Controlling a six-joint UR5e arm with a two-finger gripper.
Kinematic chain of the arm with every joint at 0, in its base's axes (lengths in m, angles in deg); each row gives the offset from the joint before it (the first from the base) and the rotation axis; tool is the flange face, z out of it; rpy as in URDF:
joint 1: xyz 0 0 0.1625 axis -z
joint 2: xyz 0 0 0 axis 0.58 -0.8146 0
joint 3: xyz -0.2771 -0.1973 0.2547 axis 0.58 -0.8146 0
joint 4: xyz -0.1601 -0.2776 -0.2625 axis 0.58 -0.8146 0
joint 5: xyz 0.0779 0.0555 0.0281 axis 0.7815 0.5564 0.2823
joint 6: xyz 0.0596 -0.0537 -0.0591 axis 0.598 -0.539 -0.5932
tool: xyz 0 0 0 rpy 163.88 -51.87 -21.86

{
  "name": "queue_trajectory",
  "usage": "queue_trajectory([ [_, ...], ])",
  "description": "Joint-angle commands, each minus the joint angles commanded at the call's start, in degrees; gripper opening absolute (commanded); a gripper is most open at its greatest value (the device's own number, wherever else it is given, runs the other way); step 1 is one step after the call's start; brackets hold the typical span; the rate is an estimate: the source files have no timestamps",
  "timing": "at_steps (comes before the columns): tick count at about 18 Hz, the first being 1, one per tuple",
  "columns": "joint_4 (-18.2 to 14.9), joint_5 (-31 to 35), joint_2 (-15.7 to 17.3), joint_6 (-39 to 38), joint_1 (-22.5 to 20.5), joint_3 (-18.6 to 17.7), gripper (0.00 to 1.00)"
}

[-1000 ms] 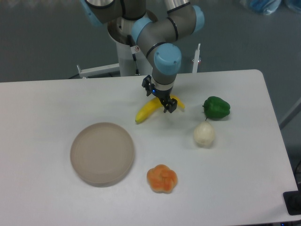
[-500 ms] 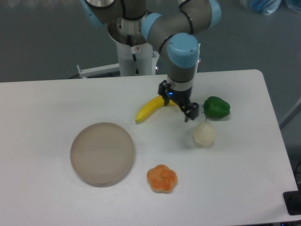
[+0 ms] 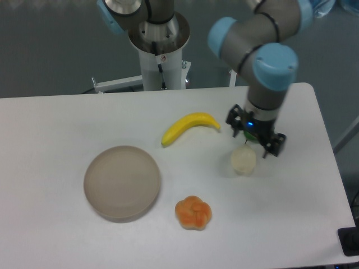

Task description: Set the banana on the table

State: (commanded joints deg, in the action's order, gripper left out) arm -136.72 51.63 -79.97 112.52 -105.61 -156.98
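The yellow banana lies flat on the white table, free of the gripper, a little behind the middle. My gripper is open and empty to the banana's right. It hangs above the white round item and hides most of the green pepper, of which only a sliver shows.
A round beige-grey plate sits at the front left. An orange lobed pumpkin-like item lies in front of the middle. The robot's base column stands behind the table. The table's right edge is close to the gripper.
The gripper has let go of the banana and moved right, away from it, over the pepper and the white item. The banana stays lying on the table.
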Motion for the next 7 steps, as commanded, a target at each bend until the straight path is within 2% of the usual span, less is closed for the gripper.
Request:
queue_trajectory([
  [2,-0.44,0.00,-0.37,3.44,-0.71,0.98,1.00],
  [7,-0.35,0.09,-0.28,3.27,-0.62,0.63,1.00],
])
